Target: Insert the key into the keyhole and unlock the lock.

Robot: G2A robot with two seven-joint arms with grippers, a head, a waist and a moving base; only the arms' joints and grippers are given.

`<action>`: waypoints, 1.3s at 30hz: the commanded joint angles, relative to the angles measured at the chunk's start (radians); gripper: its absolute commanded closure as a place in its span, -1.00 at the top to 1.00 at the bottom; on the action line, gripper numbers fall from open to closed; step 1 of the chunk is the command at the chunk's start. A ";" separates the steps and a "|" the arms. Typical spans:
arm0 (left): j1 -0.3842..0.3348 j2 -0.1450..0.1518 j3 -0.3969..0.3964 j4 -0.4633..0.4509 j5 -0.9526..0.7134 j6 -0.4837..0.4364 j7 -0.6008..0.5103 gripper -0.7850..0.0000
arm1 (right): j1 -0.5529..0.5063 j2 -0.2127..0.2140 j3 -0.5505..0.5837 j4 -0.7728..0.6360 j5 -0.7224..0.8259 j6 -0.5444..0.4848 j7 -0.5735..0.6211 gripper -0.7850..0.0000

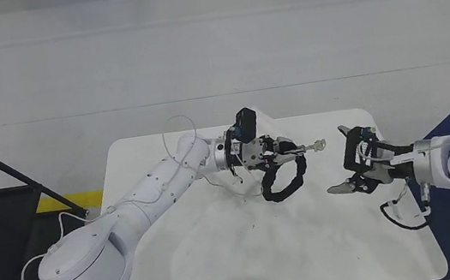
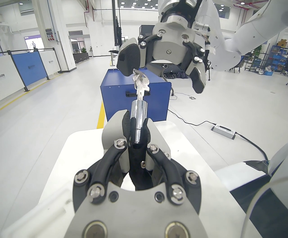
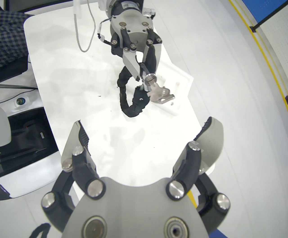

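My left gripper [image 1: 282, 147] is shut on the chrome cylinder of a cable lock [image 2: 138, 117], held above the white table [image 1: 224, 252]. The lock's black cable loop [image 1: 283, 185] hangs beneath it. A silver key [image 2: 141, 82] sits in the keyhole, its bow pointing toward my right gripper [image 1: 340, 161]. That gripper stands open a short way off, facing the key without touching it. In the right wrist view, the right gripper [image 3: 144, 130] frames the key [image 3: 162, 95], the cylinder [image 3: 150, 78] and the cable [image 3: 126, 106].
A white foam tray [image 3: 177, 90] lies on the table under the lock. A blue cabinet [image 2: 135, 90] stands beyond the table's end. A black cord [image 1: 404, 214] loops by the right arm near the table's edge.
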 commanded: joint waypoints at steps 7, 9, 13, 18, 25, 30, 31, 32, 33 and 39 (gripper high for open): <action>0.013 -0.020 -0.029 0.020 0.045 0.007 0.012 -1.00 | -0.004 0.028 -0.043 -0.007 -0.059 -0.080 -0.080 1.00; 0.017 -0.025 -0.035 0.023 0.055 0.008 0.013 -1.00 | -0.004 0.034 -0.048 -0.011 -0.069 -0.089 -0.089 1.00; 0.022 -0.033 -0.046 0.023 0.077 0.009 0.014 -1.00 | -0.003 0.045 -0.066 -0.017 -0.078 -0.091 -0.091 1.00; 0.028 -0.041 -0.059 0.021 0.101 0.004 0.010 -1.00 | 0.009 0.059 -0.095 -0.015 -0.079 -0.093 -0.093 1.00; 0.038 -0.048 -0.080 0.015 0.124 0.008 0.014 -1.00 | 0.031 0.084 -0.143 0.010 -0.051 -0.096 -0.096 1.00; 0.046 -0.050 -0.092 0.011 0.140 0.010 0.015 -1.00 | 0.062 0.103 -0.141 0.033 -0.011 -0.097 -0.097 1.00; 0.047 -0.050 -0.095 0.011 0.143 0.008 0.013 -1.00 | 0.069 0.106 -0.130 0.038 -0.011 -0.105 -0.105 1.00; 0.048 -0.050 -0.097 0.010 0.144 0.005 0.011 -1.00 | 0.074 0.108 -0.119 0.042 -0.017 -0.118 -0.118 1.00; 0.049 -0.050 -0.099 0.010 0.145 0.001 0.007 -1.00 | 0.077 0.111 -0.109 0.046 -0.029 -0.133 -0.133 1.00; 0.054 -0.046 -0.102 0.004 0.150 -0.008 -0.002 -1.00 | 0.078 0.125 -0.073 0.032 -0.141 -0.207 -0.253 1.00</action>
